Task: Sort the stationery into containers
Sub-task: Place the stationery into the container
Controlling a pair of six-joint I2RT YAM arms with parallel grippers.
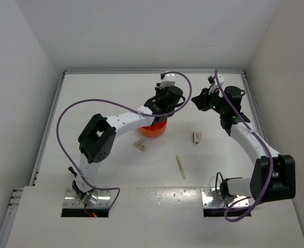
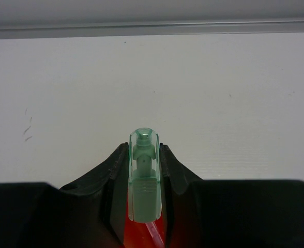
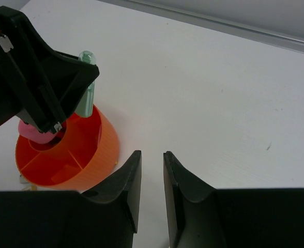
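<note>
My left gripper [image 1: 161, 109] is shut on the mint green stick [image 2: 143, 181] and holds it upright over the orange organiser [image 1: 153, 130]. The right wrist view shows the stick [image 3: 88, 85] with its lower end inside the organiser's rim [image 3: 92, 155]. A pink cylinder [image 3: 30, 132] stands in the organiser. A thin pink pen [image 2: 155, 233] shows below the stick. My right gripper [image 3: 152, 157] is open and empty, just right of the organiser. The pink mini stapler [image 1: 197, 137], the pale yellow stick [image 1: 181, 167] and the beige blocks [image 1: 140, 145] lie on the table.
The white table [image 1: 116, 98] is walled by white panels at the back and both sides. The right arm [image 1: 245, 137] curves along the right side. The left arm [image 1: 121, 121] reaches across the middle toward the organiser.
</note>
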